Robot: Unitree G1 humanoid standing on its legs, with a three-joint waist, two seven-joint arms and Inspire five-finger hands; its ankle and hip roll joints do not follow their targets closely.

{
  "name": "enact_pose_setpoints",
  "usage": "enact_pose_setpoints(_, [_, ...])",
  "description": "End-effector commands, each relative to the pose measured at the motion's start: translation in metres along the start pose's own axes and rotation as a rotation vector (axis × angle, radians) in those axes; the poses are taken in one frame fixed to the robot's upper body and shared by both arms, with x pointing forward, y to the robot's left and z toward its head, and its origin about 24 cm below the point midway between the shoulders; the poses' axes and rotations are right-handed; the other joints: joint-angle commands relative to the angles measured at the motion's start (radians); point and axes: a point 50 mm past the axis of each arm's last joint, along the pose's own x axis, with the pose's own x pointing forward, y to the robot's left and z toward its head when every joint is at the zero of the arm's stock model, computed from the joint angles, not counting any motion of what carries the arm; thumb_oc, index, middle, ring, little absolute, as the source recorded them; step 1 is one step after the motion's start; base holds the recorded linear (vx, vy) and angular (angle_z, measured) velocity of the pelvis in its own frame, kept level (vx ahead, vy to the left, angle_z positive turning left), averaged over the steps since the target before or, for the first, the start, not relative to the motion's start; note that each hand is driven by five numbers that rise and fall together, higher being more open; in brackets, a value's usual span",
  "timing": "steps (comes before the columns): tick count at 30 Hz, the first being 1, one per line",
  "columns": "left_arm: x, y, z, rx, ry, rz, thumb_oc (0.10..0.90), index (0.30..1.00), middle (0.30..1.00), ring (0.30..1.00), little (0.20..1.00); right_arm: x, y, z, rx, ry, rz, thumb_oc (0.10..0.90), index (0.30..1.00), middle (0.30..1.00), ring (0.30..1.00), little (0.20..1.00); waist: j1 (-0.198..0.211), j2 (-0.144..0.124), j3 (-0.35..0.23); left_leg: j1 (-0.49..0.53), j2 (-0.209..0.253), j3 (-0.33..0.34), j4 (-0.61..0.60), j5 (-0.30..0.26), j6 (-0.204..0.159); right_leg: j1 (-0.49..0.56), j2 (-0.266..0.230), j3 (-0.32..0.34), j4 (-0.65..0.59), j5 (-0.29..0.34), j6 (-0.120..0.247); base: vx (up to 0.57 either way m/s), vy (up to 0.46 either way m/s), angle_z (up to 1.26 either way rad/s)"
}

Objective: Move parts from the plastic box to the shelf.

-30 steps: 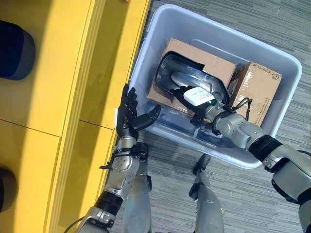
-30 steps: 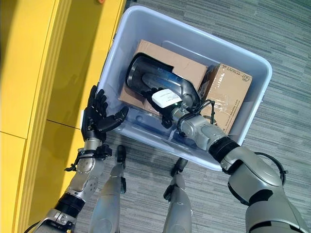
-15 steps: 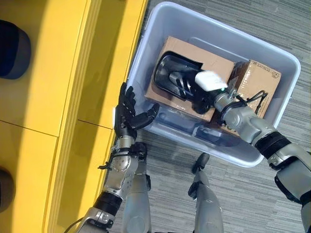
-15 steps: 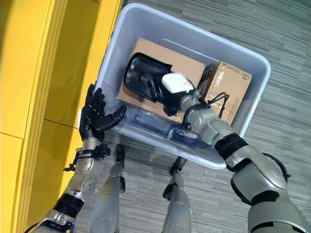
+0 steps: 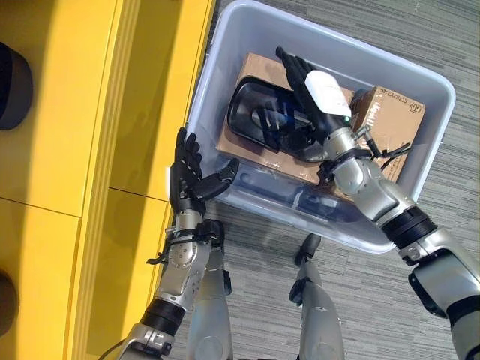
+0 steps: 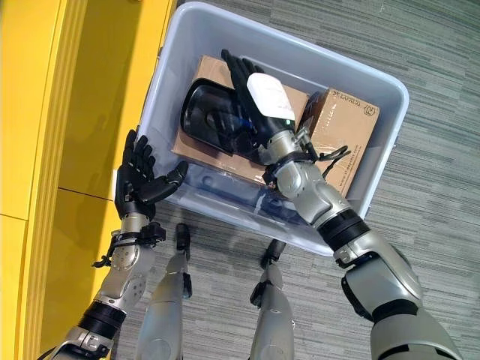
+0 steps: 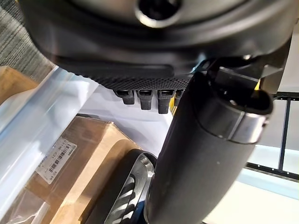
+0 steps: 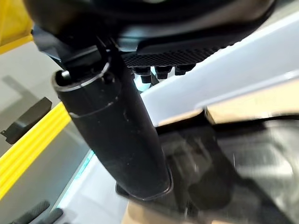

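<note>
**Right hand rising above black part in box**

Fingers straight and holding nothing, the right hand (image 5: pixel 319 94) rises above the black part (image 5: pixel 259 120) lying on a cardboard carton (image 5: pixel 251 146) in the plastic box (image 5: pixel 420 75). The left hand (image 5: pixel 187 176), also spread, waits at the box's shelf-side wall. The right hand is lifting away from it; a pick-up likely needs the fingers curling round the part.

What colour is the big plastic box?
Pale blue-grey translucent plastic box, clearest in the left eye view.
</note>
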Motion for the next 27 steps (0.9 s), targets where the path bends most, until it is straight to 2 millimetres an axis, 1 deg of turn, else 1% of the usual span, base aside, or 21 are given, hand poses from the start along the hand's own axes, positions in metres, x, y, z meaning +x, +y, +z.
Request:
enact_pose_setpoints(1, [-0.012, 0.016, -0.028, 0.074, 0.155, 0.078, 0.900, 1.000, 1.000, 1.000, 1.000, 0.024, -0.058, 0.052, 0.086, -0.223, -0.273, 0.900, 1.000, 1.000, 1.000, 1.000, -0.007, -0.008, 0.030, 0.084, 0.017, 0.041, -0.009, -0.018, -0.029, 0.134, -0.057, 0.085, 0.190, -0.102, 0.083, 0.00, 0.000, 0.00])
enact_pose_setpoints(5, [-0.012, 0.014, -0.030, 0.080, 0.164, 0.084, 0.900, 1.000, 1.000, 1.000, 1.000, 0.026, -0.047, 0.066, 0.177, -0.241, -0.282, 0.900, 1.000, 1.000, 1.000, 1.000, -0.008, -0.008, 0.029, 0.086, 0.013, 0.046, -0.012, -0.020, -0.025, 0.136, -0.058, 0.089, 0.183, -0.090, 0.085, 0.00, 0.000, 0.00])
enact_pose_setpoints(6, [-0.012, 0.014, -0.030, 0.081, 0.163, 0.084, 0.900, 1.000, 1.000, 1.000, 1.000, 0.026, -0.047, 0.066, 0.177, -0.241, -0.283, 0.900, 1.000, 1.000, 1.000, 1.000, -0.008, -0.008, 0.028, 0.083, 0.013, 0.047, -0.013, -0.016, -0.024, 0.134, -0.058, 0.089, 0.180, -0.085, 0.084, 0.00, 0.000, 0.00])
enact_pose_setpoints(8, [-0.012, 0.012, -0.031, 0.090, 0.169, 0.090, 0.900, 1.000, 1.000, 1.000, 1.000, 0.026, -0.040, 0.070, 0.189, -0.233, -0.297, 0.900, 1.000, 1.000, 1.000, 1.000, -0.010, -0.007, 0.026, 0.083, 0.011, 0.049, -0.016, -0.016, -0.023, 0.135, -0.058, 0.089, 0.176, -0.081, 0.086, 0.01, 0.022, -0.03])
enact_pose_setpoints(11, [-0.012, 0.010, -0.033, 0.090, 0.178, 0.093, 0.900, 1.000, 1.000, 1.000, 1.000, 0.027, -0.030, 0.069, 0.230, -0.194, -0.296, 0.900, 1.000, 1.000, 1.000, 1.000, -0.010, -0.005, 0.025, 0.084, 0.008, 0.051, -0.015, -0.020, -0.020, 0.138, -0.059, 0.090, 0.173, -0.078, 0.087, 0.00, 0.000, 0.00])
enact_pose_setpoints(14, [-0.012, 0.009, -0.033, 0.095, 0.181, 0.095, 0.900, 1.000, 1.000, 1.000, 1.000, 0.027, -0.029, 0.067, 0.217, -0.175, -0.318, 0.900, 1.000, 1.000, 1.000, 1.000, -0.011, -0.005, 0.026, 0.082, 0.006, 0.049, -0.012, -0.022, -0.019, 0.138, -0.060, 0.090, 0.172, -0.075, 0.088, 0.00, 0.000, 0.00])
enact_pose_setpoints(17, [-0.012, 0.007, -0.034, 0.105, 0.179, 0.091, 0.900, 1.000, 1.000, 1.000, 1.000, 0.028, -0.028, 0.070, 0.221, -0.171, -0.341, 0.900, 1.000, 1.000, 1.000, 1.000, -0.010, -0.004, 0.027, 0.076, 0.004, 0.048, -0.008, -0.024, -0.018, 0.139, -0.062, 0.090, 0.172, -0.074, 0.087, 0.00, 0.000, 0.00])
enact_pose_setpoints(19, [-0.012, 0.007, -0.034, 0.105, 0.179, 0.096, 0.900, 1.000, 1.000, 1.000, 1.000, 0.026, -0.029, 0.077, 0.211, -0.202, -0.360, 0.900, 1.000, 1.000, 1.000, 1.000, -0.011, -0.003, 0.029, 0.076, 0.003, 0.050, -0.008, -0.025, -0.018, 0.139, -0.063, 0.089, 0.171, -0.074, 0.087, 0.00, 0.000, 0.00])
enact_pose_setpoints(20, [-0.012, 0.007, -0.034, 0.106, 0.180, 0.096, 0.900, 1.000, 1.000, 1.000, 1.000, 0.026, -0.029, 0.077, 0.211, -0.202, -0.360, 0.900, 1.000, 1.000, 1.000, 1.000, -0.011, -0.003, 0.029, 0.076, 0.003, 0.050, -0.008, -0.025, -0.018, 0.139, -0.063, 0.090, 0.171, -0.074, 0.087, 0.00, 0.000, 0.00])
enact_pose_setpoints(21, [-0.012, 0.006, -0.034, 0.109, 0.179, 0.098, 0.900, 1.000, 1.000, 1.000, 1.000, 0.025, -0.027, 0.081, 0.203, -0.219, -0.360, 0.900, 1.000, 1.000, 1.000, 1.000, -0.012, -0.002, 0.031, 0.076, 0.002, 0.051, -0.008, -0.025, -0.017, 0.138, -0.063, 0.091, 0.171, -0.074, 0.087, 0.00, 0.000, 0.00])
enact_pose_setpoints(27, [-0.013, 0.007, -0.034, 0.121, 0.177, 0.108, 0.900, 1.000, 1.000, 1.000, 1.000, 0.018, -0.020, 0.081, 0.171, -0.224, -0.349, 0.900, 1.000, 1.000, 1.000, 1.000, -0.020, -0.005, 0.034, 0.077, 0.003, 0.054, -0.007, -0.026, -0.017, 0.134, -0.062, 0.094, 0.171, -0.077, 0.086, 0.00, 0.000, 0.00])
